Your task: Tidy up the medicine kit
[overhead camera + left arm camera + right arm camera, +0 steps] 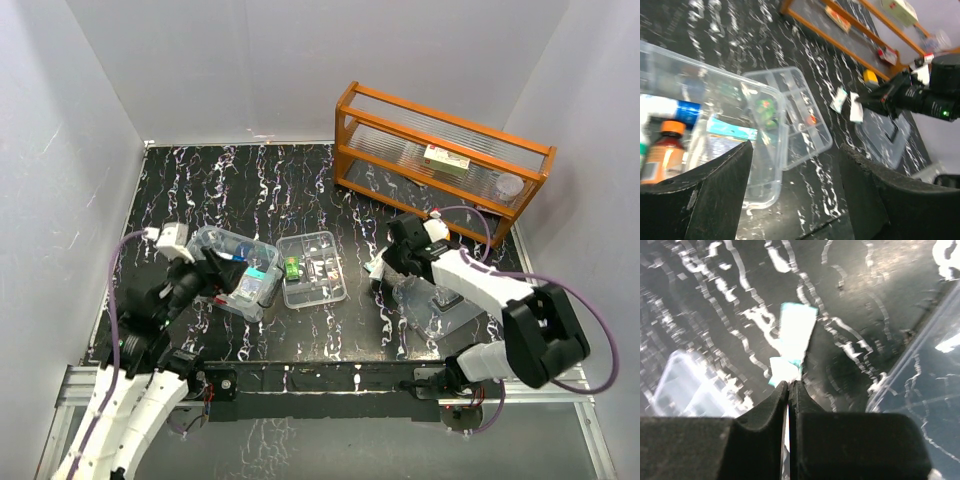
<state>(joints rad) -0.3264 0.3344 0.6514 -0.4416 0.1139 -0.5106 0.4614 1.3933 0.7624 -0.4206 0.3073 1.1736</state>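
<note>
Center-right of the overhead view, the right gripper (pixel 790 386) is clamped on a small white-and-teal packet (pixel 796 332), just beside the medicine kit's lid (pixel 440 318). The box (pixel 205 238) sits left of center, its divided tray (pixel 322 288) alongside. The left gripper (pixel 795 147) hangs spread and empty above the box. Step in hand, apparently: gathering loose supplies. Next, likely, a carry leftward and a clean release into a free compartment.
</note>
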